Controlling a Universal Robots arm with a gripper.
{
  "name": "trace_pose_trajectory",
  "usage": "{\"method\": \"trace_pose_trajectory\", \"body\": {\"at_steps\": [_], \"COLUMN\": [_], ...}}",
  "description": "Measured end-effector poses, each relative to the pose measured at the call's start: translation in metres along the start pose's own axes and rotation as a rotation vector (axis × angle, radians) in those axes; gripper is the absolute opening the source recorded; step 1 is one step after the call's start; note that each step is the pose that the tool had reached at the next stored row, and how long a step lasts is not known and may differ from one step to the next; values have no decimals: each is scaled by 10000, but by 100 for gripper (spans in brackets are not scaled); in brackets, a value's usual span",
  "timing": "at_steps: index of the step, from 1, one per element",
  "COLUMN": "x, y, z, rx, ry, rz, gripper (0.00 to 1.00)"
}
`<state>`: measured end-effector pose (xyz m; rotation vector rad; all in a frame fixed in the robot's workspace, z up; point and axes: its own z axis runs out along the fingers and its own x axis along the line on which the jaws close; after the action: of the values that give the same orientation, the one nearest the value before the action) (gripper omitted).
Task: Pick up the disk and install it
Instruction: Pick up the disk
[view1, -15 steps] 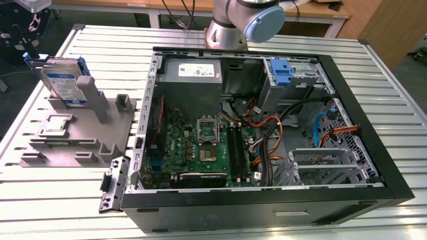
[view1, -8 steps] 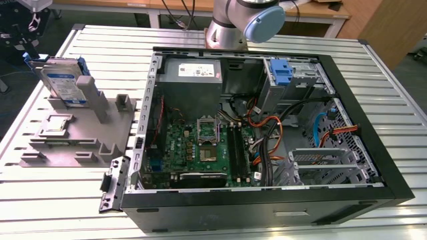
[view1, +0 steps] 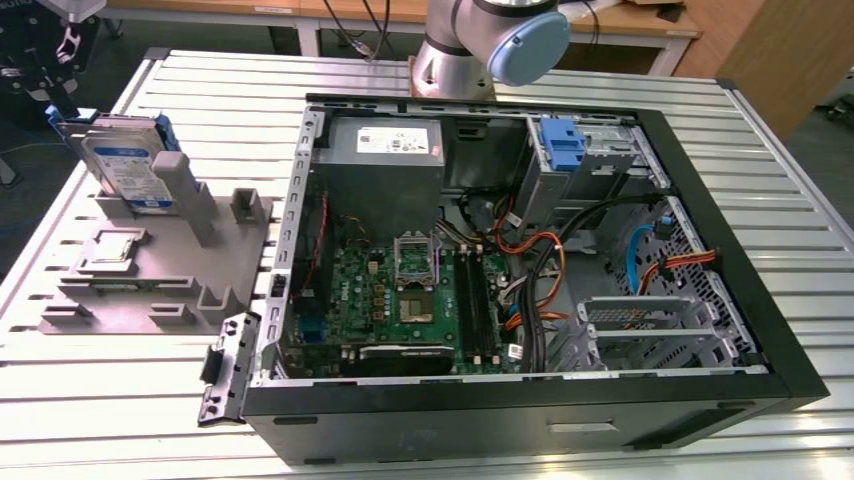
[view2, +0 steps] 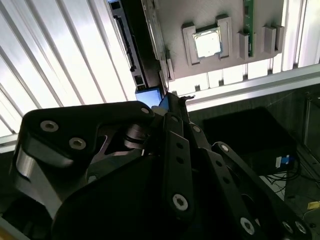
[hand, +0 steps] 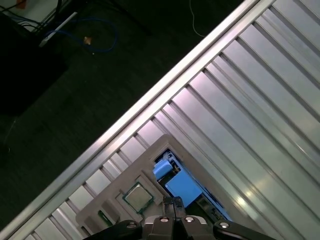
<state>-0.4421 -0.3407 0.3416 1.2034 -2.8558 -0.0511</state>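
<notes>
Lab; slatted bench (view1: 787, 200), opened computer (view1: 467, 425)

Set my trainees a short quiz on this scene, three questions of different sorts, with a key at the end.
1. True or false: the disk is already installed inside the computer case.
2. How is the disk placed? A) standing upright in the grey fixture at the exterior view's left; B) lying flat on the motherboard; C) lying on the floor.
3. Fill the gap: of the things on the table, the gripper is nearest to the ____.

Key: 1 false; 2 A; 3 disk.
</notes>
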Motion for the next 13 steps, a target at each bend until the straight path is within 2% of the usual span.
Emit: {"method": "trace_pose_trajectory", "body": {"at_steps": [13], "x": [0], "y": [0], "z": [0], "rx": [13], "ry": [24], "rz": [-523], "gripper": [10]}}
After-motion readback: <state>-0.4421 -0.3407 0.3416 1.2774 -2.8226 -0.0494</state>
